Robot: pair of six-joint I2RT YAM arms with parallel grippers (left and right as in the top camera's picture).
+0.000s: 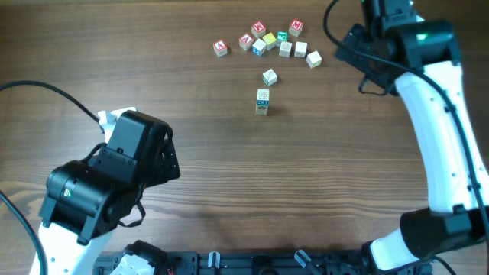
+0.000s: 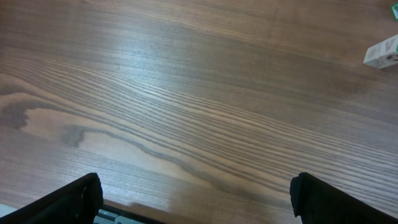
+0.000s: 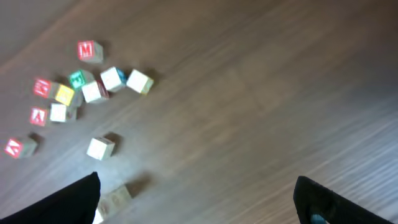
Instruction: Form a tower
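Note:
The tower (image 1: 262,101) is a short one-cube-wide stack of pale letter cubes standing alone in the upper middle of the table. It also shows blurred at the lower left of the right wrist view (image 3: 115,198). A pale block at the right edge of the left wrist view (image 2: 380,53) may be the same stack. One loose cube (image 1: 269,77) lies just behind it. My left gripper (image 2: 196,186) is open over bare wood, far to the tower's lower left. My right gripper (image 3: 196,186) is open too, with nothing between its fingers, off to the tower's right.
A cluster of several loose letter cubes (image 1: 269,41) with red, green, yellow and blue marks lies at the far middle of the table, also in the right wrist view (image 3: 81,87). The left arm (image 1: 114,176) fills the near left, the right arm (image 1: 428,92) the right side.

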